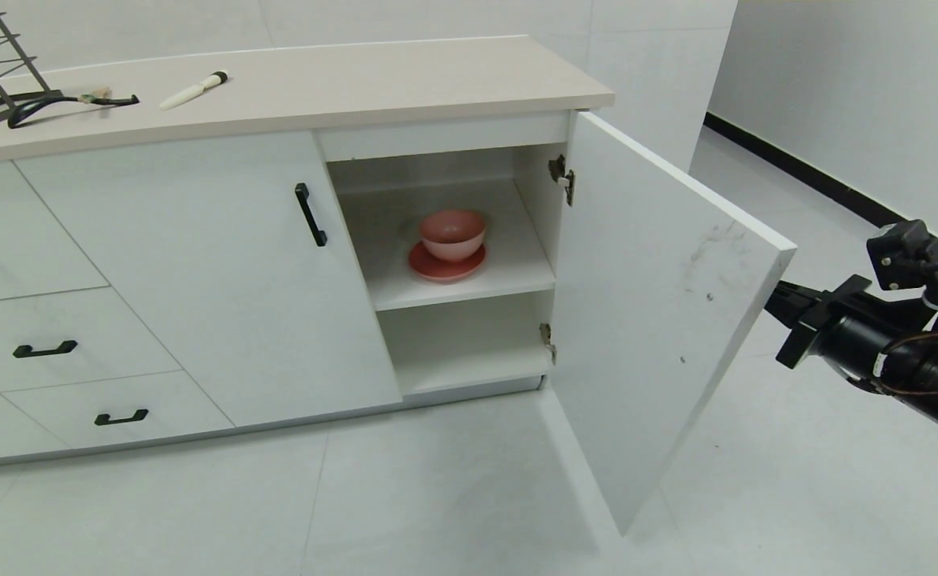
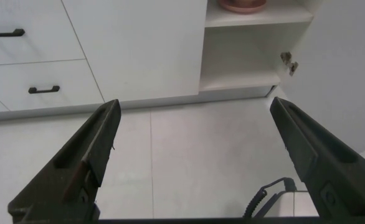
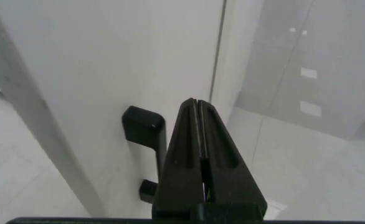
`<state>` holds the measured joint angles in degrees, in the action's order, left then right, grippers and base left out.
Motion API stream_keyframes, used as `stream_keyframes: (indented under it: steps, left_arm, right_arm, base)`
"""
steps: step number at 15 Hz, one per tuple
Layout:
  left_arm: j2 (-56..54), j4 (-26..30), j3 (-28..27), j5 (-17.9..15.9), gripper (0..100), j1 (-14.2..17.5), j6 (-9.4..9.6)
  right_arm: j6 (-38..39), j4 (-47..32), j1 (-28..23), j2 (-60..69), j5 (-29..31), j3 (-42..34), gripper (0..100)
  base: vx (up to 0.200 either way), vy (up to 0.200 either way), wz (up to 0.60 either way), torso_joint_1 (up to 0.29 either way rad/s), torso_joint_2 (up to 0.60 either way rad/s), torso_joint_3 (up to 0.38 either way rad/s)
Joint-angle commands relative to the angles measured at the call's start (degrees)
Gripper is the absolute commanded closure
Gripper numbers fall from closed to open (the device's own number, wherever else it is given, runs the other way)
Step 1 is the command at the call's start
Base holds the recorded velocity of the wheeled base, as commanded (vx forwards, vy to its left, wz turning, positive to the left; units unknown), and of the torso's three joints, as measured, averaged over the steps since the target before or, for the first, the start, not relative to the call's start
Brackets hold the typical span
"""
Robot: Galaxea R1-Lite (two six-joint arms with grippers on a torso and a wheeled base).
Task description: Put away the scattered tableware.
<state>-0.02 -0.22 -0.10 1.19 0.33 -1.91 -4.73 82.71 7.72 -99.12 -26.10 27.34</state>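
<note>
We see the bowl (image 1: 453, 234) sitting on the plate (image 1: 443, 268) on the upper shelf (image 1: 521, 268). Both look hard, slick and breakable, best gripped at the rim. Our left gripper (image 2: 195, 107) gapes wide; the right gripper (image 3: 198, 106) is clenched empty just beside the door handle (image 3: 144, 124).

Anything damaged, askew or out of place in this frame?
Dark scuff marks smudge the inner face of the open cabinet door. A white utensil lies loose on the countertop. The pink bowl sits squarely on its red plate on the upper shelf.
</note>
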Motion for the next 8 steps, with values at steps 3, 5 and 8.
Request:
stream_keyframes:
  steps: [3,5,8]
  left_arm:
    - [0.02,0.04,0.01,0.04,0,0.02,-0.02]
    - [0.02,0.04,0.01,0.04,0,0.02,-0.02]
    - [0.02,-0.04,0.01,0.04,0,0.02,-0.02]
  right_arm:
    - [-0.02,-0.01,2.39,-0.02,-0.09,-0.1,100]
    - [-0.02,-0.01,4.06,-0.02,-0.09,-0.01,100]
    - [-0.02,-0.01,6.87,-0.55,-0.09,0.17,100]
  base:
    - [0.0,0.0,0.0,0.0,0.0,0.0]
    - [0.0,0.0,0.0,0.0,0.0,0.0]
    - [0.0,0.0,0.0,0.0,0.0,0.0]
